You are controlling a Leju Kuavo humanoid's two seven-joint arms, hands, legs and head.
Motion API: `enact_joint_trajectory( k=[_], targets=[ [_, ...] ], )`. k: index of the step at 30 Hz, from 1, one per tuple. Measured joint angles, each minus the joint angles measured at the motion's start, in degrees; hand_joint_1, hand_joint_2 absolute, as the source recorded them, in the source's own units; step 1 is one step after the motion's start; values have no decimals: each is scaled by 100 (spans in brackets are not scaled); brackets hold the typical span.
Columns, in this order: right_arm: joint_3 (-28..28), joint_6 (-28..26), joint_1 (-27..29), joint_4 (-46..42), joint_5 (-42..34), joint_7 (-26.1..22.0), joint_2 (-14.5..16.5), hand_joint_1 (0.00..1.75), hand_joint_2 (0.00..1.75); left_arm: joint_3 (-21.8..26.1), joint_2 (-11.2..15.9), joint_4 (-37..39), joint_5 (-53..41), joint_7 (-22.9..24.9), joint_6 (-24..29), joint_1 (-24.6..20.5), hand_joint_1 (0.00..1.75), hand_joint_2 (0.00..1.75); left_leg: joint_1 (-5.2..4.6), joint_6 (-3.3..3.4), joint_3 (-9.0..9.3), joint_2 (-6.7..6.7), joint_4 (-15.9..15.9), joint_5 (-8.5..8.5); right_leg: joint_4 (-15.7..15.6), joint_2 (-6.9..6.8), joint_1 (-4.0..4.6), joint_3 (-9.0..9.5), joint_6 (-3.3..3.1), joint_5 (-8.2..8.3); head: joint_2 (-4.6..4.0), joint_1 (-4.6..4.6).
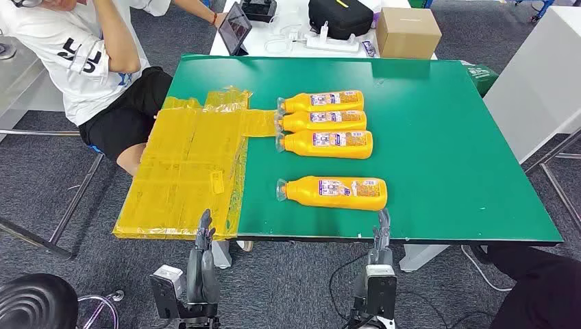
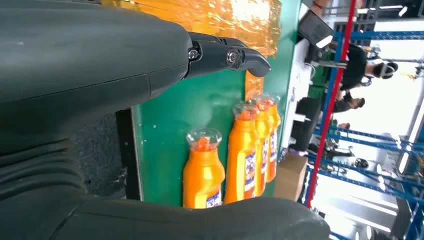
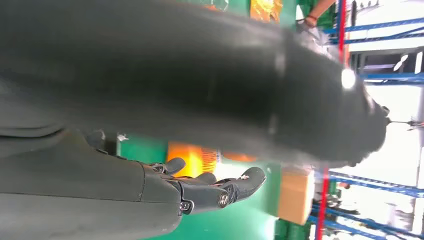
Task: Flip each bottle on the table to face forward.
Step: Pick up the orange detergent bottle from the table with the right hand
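Observation:
Several orange bottles lie on their sides on the green table (image 1: pixel 445 137), caps pointing to my left and labels facing up. Three form a tight row: far bottle (image 1: pixel 322 101), middle bottle (image 1: pixel 322 120), near bottle (image 1: pixel 325 143). A fourth bottle (image 1: pixel 334 192) lies alone closer to the front edge, and in the left wrist view the bottles (image 2: pixel 202 172) line up beyond my fingers (image 2: pixel 225 55). My left hand (image 1: pixel 203 232) hovers at the front edge by the yellow sheet, fingers apart, holding nothing. Just below the fourth bottle's base end, my right hand (image 1: pixel 382 226) is also empty with its fingers (image 3: pixel 220 190) loosely extended.
A yellow plastic sheet (image 1: pixel 185 171) covers the table's left part and hangs over the edge. A person (image 1: pixel 89 62) sits at the far left corner. Behind the table stand a tablet (image 1: pixel 234 27), a black bag (image 1: pixel 339 17) and a cardboard box (image 1: pixel 408 32).

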Motion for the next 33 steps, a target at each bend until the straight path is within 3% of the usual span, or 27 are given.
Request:
enact_joint_trajectory(
  k=[1,2,4,10,20,23,29,33],
  targets=[
    [-16,-1,-10,-14,27,1,-1,0,175,0,0,-3,-26,1,-3,-11,0,58,0,0,0,0,0,0,0,0,0,0,0,0,0,0],
    [-34,7,-25,-26,54,11,-3,0,175,0,0,-5,-56,4,-5,-25,0,87,0,0,0,0,0,0,0,0,0,0,0,0,0,0],
    [-111,48,-101,-57,148,67,-21,0,175,4,0,-9,-173,24,-23,-93,0,175,0,1,0,0,0,2,0,0,0,0,-4,3,0,-1],
    [-332,436,-580,12,366,339,-158,0,175,72,-8,145,-542,57,-80,-598,0,175,0,-3,-15,0,0,27,1,0,0,-14,-12,25,0,0],
    [-489,780,-2550,1109,1560,1415,-763,0,175,497,-87,1112,-742,79,-245,-1986,0,175,0,2,-107,1,1,118,4,0,1,-102,-5,107,0,1],
    [-487,881,-3035,1563,2075,1841,-993,0,175,589,-99,1291,-735,84,-320,-2089,0,175,0,4,-112,-5,3,125,4,-1,0,-104,2,112,0,1],
    [-471,1069,-3522,2158,2412,2152,-1249,0,175,674,-101,1472,-731,105,-367,-2137,0,175,0,6,-123,-11,4,127,4,-4,0,-110,2,113,0,0],
    [-324,1876,-3869,2647,2555,2388,-1402,0,175,703,-101,1543,-731,122,-434,-2142,0,175,0,6,-131,-9,4,128,6,-4,1,-121,-5,118,0,1]
  ],
)
